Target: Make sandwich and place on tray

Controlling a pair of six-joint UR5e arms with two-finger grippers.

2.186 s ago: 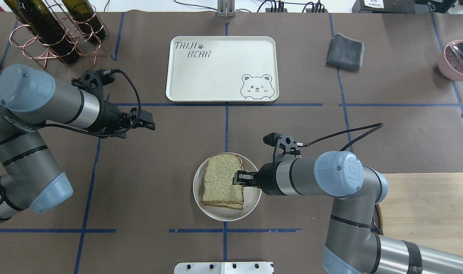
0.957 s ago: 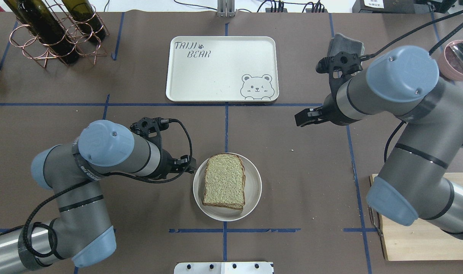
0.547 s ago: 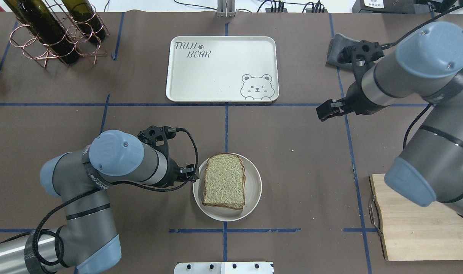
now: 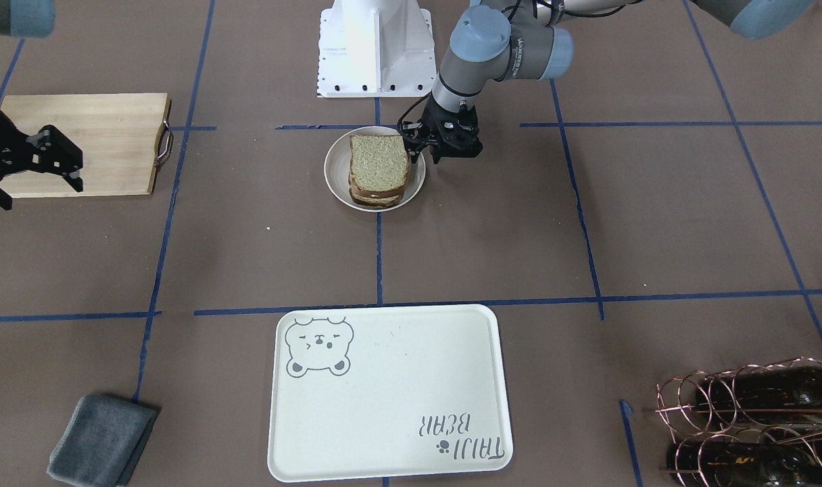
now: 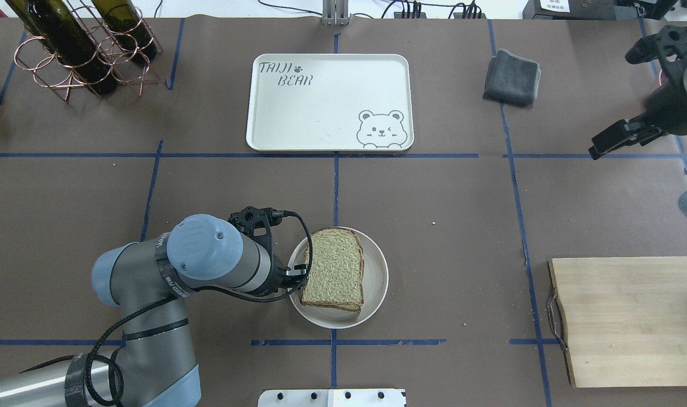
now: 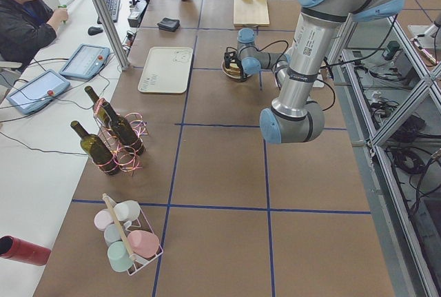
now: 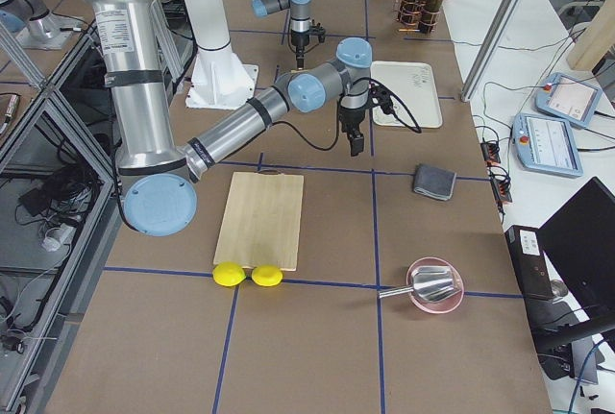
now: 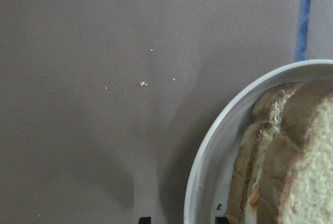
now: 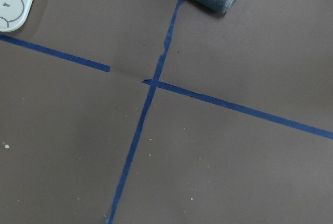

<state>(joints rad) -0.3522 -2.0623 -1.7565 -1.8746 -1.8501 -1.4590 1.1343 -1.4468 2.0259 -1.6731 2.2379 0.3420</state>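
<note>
The sandwich point(image 5: 333, 268) lies in a round white bowl point(image 5: 377, 282) at the front middle: two brown-crusted slices with white egg and orange yolk at the edge point(image 8: 255, 193). My left gripper point(image 5: 301, 275) is low at the bowl's left side, half open and closing, with one fingertip on each side of the rim point(image 8: 197, 182). It also shows in the front-facing view point(image 4: 416, 145). My right gripper point(image 5: 598, 148) is open and empty, high at the far right. The cream tray point(image 5: 332, 113) with the bear drawing lies empty at the back middle.
A wooden cutting board point(image 5: 620, 322) lies at the front right. A folded grey cloth point(image 5: 512, 76) lies right of the tray. A copper wine rack with bottles point(image 5: 78, 45) stands at the back left. Two lemons point(image 7: 247, 275) and a pink bowl point(image 7: 437, 289) sit beyond the board.
My right gripper let go of the top slice and drew back to the far right. My left arm swung in and came down to the bowl's left rim.
</note>
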